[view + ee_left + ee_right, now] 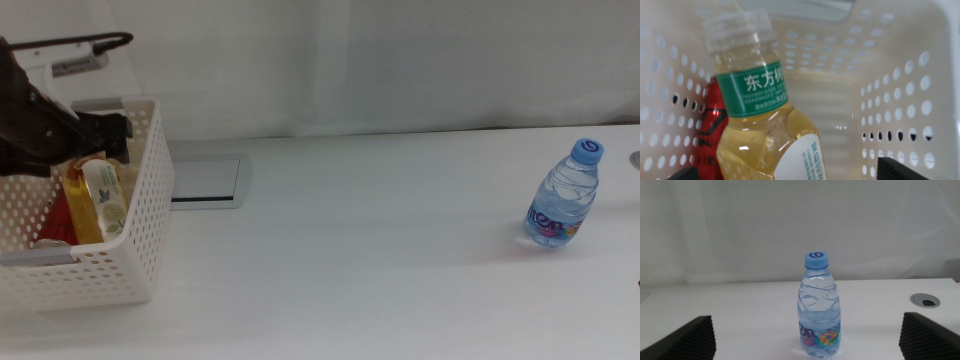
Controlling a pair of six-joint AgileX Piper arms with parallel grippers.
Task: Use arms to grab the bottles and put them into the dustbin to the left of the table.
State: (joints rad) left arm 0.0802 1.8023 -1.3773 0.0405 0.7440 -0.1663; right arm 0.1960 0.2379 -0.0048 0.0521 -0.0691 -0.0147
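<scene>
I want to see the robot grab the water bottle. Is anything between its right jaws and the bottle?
Nothing visible. The water bottle stands upright alone on the white table, straight ahead of the open right gripper, with bare tabletop between them.

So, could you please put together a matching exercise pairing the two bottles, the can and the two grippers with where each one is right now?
Things:
1. yellow-drink bottle
2. water bottle
3. red can
4. left gripper
5. right gripper

Places:
A. upright on the table, on its right side
B. low in the dustbin, beside the yellow drink
C. leaning in the dustbin, cap up
D. open, facing the blue-capped bottle
E. over the dustbin, jaws either side of the yellow drink

Pairs: 1-C, 2-A, 3-B, 4-E, 5-D
</scene>
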